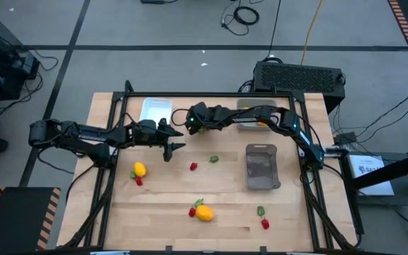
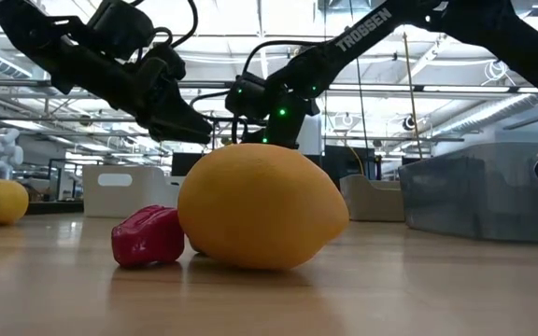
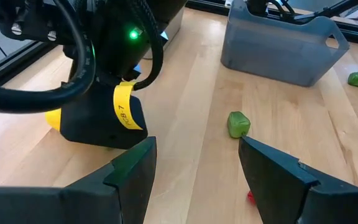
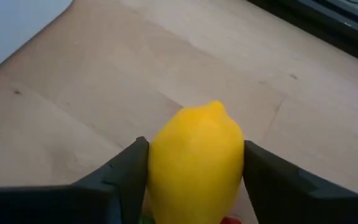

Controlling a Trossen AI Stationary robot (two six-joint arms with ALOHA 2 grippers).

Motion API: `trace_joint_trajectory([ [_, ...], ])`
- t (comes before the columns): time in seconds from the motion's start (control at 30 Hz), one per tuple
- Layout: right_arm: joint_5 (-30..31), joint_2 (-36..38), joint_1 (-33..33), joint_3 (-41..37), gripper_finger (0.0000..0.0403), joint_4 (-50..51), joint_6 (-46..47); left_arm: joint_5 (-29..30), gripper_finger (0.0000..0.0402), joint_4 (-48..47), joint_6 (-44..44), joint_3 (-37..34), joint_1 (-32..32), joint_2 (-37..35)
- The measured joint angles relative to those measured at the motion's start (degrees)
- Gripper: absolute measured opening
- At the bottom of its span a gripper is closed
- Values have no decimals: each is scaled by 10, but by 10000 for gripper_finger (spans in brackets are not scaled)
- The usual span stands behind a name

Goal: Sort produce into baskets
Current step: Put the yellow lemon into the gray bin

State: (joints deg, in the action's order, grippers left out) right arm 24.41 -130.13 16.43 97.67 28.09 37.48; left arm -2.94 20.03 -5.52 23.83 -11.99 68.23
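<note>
Although three baskets stand ready on the bench (image 1: 154, 234), we judge the sorting barely begun. The white basket (image 1: 154, 110) at 11 o'clock and the darker grey basket (image 1: 262, 168) at 3 o'clock look empty. The pale grey basket (image 1: 248, 113) at 1 o'clock is partly hidden by the right arm, and a yellow spot (image 1: 261, 123) in it may be one piece already placed.

Of lemons we count three for certain. One held lemon (image 4: 196, 162) is clamped in the right arm's jaws, which hang toward 12 o'clock between the white and pale grey baskets. One loose lemon (image 1: 139, 169) lies at 9 o'clock, and one front lemon (image 1: 204, 212) lies at 6 o'clock.

Red pieces number at least five, all loose: one (image 1: 139, 181) just beside the 9 o'clock lemon, one (image 1: 193, 166) near the middle, one (image 1: 192, 211) touching the front lemon, one (image 1: 265, 224) at 5 o'clock, and one under the right arm's jaws.

Green pieces number at least three: one (image 1: 214, 159) at the middle, one (image 1: 261, 210) at 5 o'clock, and a leafy bit (image 1: 199, 203) against the front lemon. A fourth green speck (image 1: 200, 129) shows by the right arm's jaws, though we cannot tell whether it is produce.

The left arm's jaws stand apart and empty, hovering just left of the middle. Nearly everything is left to do.
</note>
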Motion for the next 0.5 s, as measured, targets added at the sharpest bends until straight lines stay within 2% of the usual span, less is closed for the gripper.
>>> trace_joint_trajectory([
  [0.3, -23, 4, 0, 0, 205, -8, -6, 0, 235, 0, 0, 0, 0, 0],
  [0.5, -48, 43, 6, 0, 204, -11, -31, 0, 235, -1, 0, 0, 0, 0],
])
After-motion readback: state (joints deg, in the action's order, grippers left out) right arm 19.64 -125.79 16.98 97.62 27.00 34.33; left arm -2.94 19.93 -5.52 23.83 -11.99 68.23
